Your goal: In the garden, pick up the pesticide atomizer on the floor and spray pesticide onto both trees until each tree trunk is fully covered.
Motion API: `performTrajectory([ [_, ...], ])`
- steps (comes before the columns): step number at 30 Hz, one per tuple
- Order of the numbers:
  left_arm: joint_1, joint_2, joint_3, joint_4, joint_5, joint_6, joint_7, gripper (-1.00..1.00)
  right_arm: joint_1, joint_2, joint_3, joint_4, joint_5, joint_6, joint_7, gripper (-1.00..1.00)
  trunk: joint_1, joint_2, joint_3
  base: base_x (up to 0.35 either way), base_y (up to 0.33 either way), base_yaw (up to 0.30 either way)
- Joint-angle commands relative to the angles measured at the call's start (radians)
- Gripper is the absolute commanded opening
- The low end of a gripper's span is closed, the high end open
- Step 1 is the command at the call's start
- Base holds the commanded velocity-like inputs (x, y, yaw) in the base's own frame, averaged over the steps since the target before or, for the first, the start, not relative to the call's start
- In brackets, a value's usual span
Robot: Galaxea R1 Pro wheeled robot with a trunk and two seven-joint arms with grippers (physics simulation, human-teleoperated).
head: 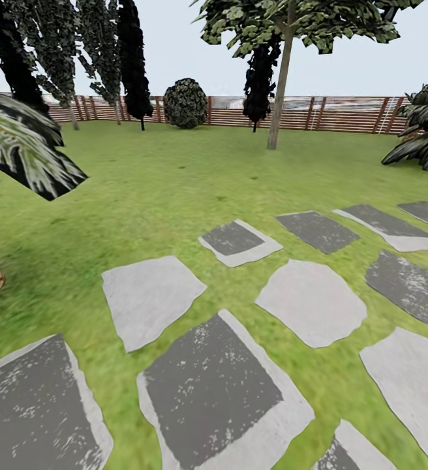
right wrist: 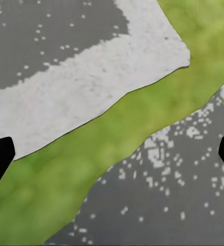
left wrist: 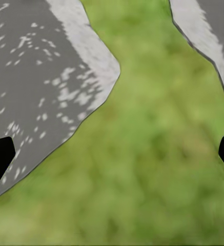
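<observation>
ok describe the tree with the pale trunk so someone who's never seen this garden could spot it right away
Follow the brown slat fence along the far edge of the lawn to right of its middle. Just in front of it stands the tree trunk, a bare, pale grey-brown column leaning slightly, with blocky green leaves on top. Unlike the near-black cone trees and the round bush, its trunk is light and exposed.

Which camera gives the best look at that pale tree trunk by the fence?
The head view: the trunk stands whole, leaning slightly, before the fence. The two wrist views point down at grass and paving slabs, without the trunk.
</observation>
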Motion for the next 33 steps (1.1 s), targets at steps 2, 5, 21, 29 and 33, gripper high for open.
performTrajectory([
  [2, -0.001, 0.000, 0.002, 0.001, 0.001, -0.003, 0.000, 1.00, -0.001, 0.000, 0.000, 0.001, 0.002, -0.003, 0.000, 1.00, 0.000, 0.000, -0.001, 0.338, -0.128, 0.000],
  [5, -0.001, 0.000, 0.002, 0.001, 0.001, -0.003, 0.000, 1.00, -0.001, 0.000, 0.000, 0.001, 0.002, -0.003, 0.000, 1.00, 0.000, 0.000, 0.000, 0.338, -0.128, 0.010],
  [21, -0.001, 0.000, 0.002, 0.001, 0.001, -0.003, 0.000, 1.00, -0.001, 0.000, 0.000, 0.001, 0.002, -0.003, 0.000, 1.00, 0.000, 0.000, 0.014, 0.338, -0.128, 0.130],
  [29, -0.001, 0.000, 0.002, 0.001, 0.001, -0.003, 0.000, 1.00, -0.001, 0.000, 0.000, 0.001, 0.002, -0.003, 0.000, 1.00, 0.000, 0.000, 0.023, 0.338, -0.128, 0.170],
  [33, -0.001, 0.000, 0.002, 0.001, 0.001, -0.003, 0.000, 1.00, -0.001, 0.000, 0.000, 0.001, 0.002, -0.003, 0.000, 1.00, 0.000, 0.000, 0.027, 0.338, -0.128, 0.170],
])
